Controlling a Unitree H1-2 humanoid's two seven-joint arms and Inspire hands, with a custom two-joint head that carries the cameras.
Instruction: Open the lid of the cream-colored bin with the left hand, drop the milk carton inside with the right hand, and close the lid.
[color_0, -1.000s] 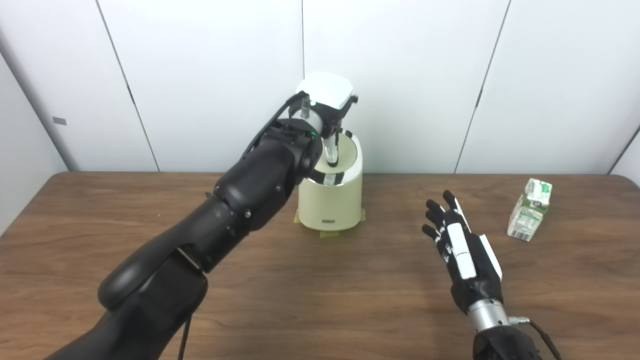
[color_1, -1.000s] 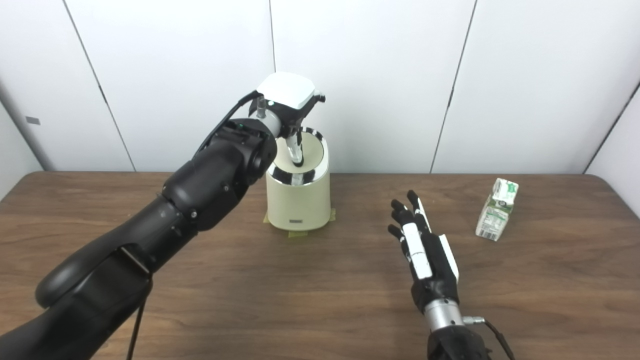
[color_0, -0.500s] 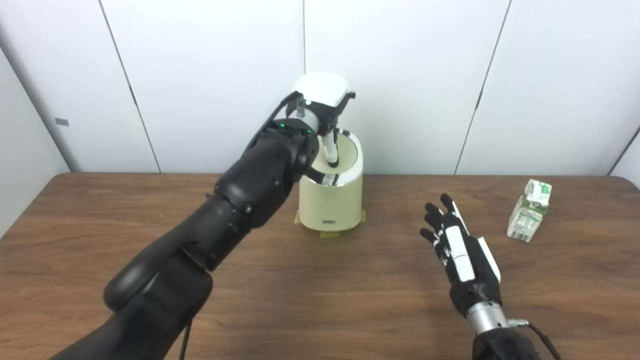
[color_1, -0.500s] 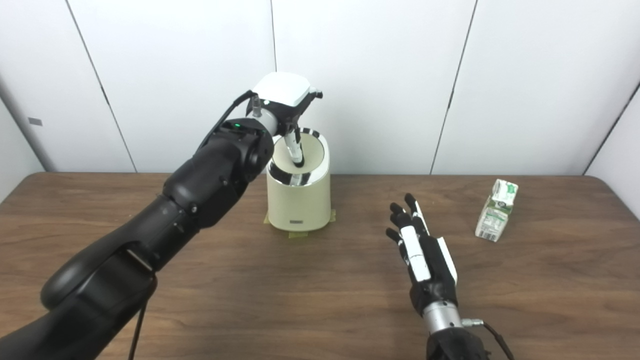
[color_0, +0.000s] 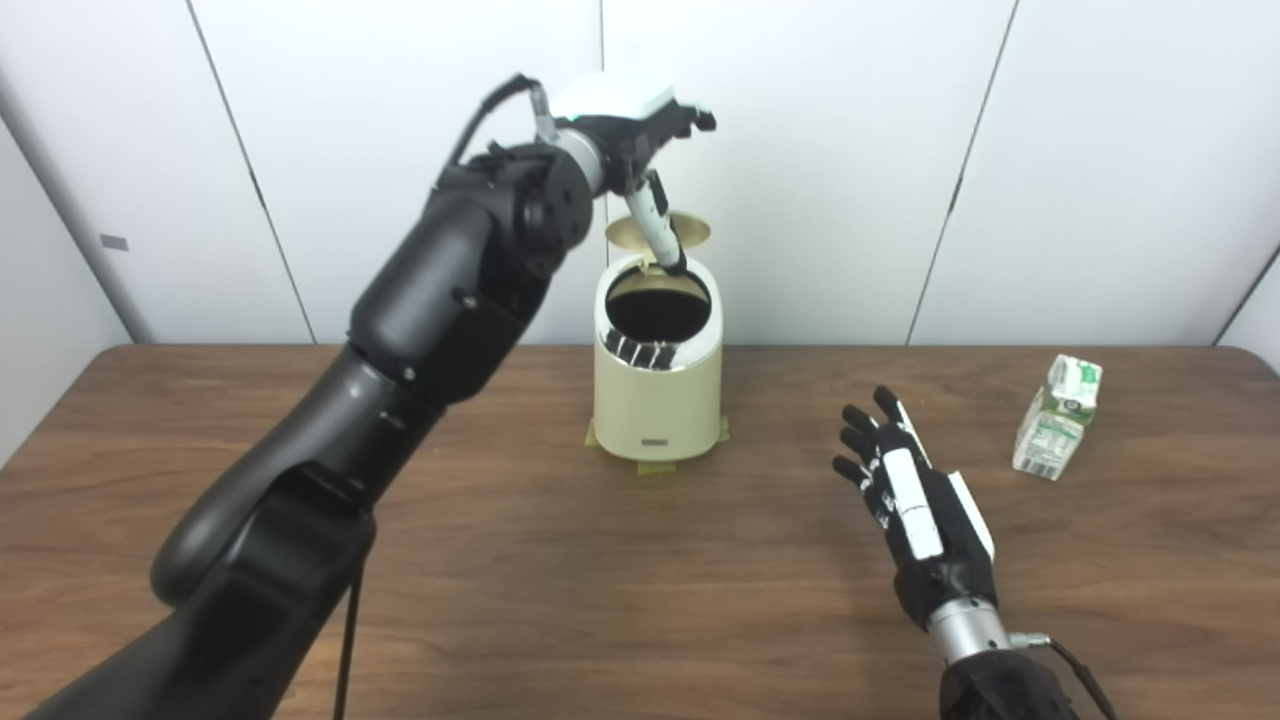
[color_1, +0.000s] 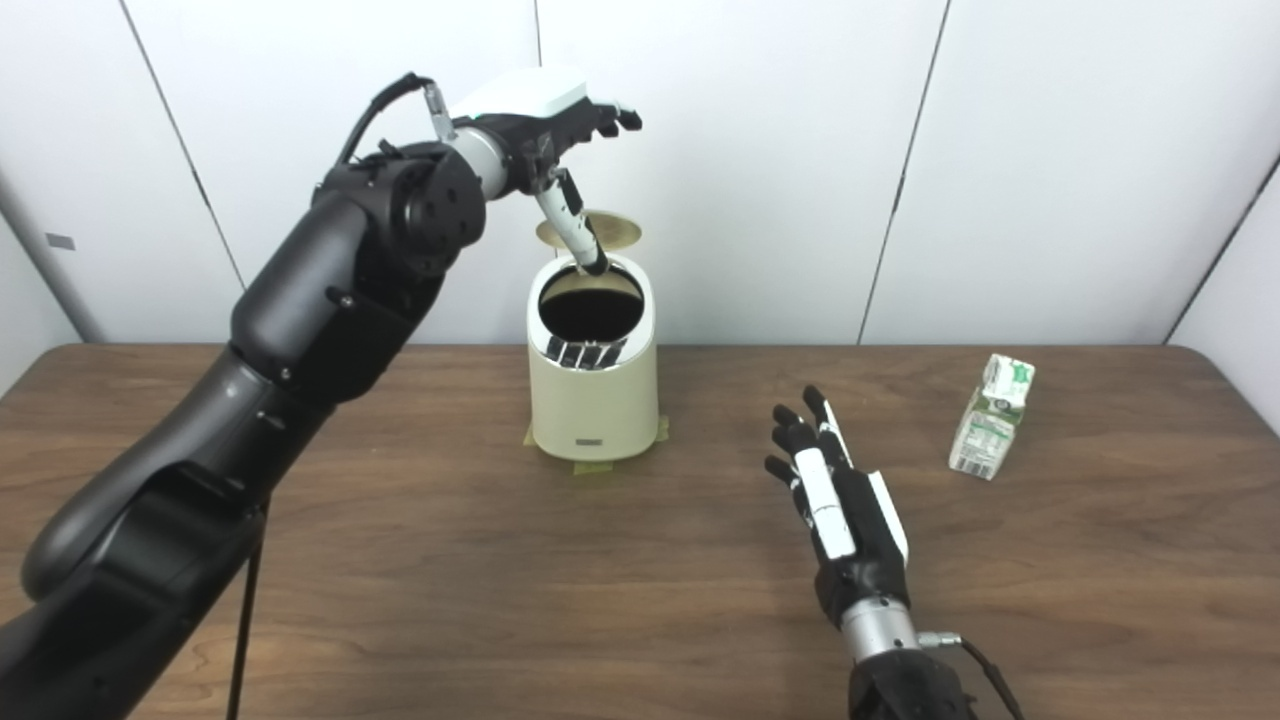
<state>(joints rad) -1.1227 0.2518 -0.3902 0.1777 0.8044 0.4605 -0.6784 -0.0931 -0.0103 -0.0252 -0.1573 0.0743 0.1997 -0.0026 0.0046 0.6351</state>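
nearest to me, my right hand (color_0: 915, 500) hovers over the wooden table (color_0: 560, 580) with fingers spread, holding nothing. the milk carton (color_0: 1056, 418) stands at the far right of the table, well apart from that hand, long axis upright but tilted a bit, gabled top pointing up and right. further back the cream-colored bin (color_0: 657, 385) sits on taped corners, mouth dark and open, lid (color_0: 658, 231) flipped up behind it. my left hand (color_0: 635, 125) is above it, fingers apart, one finger poking down to the rim. white wall panels (color_0: 1000, 150) behind everything.
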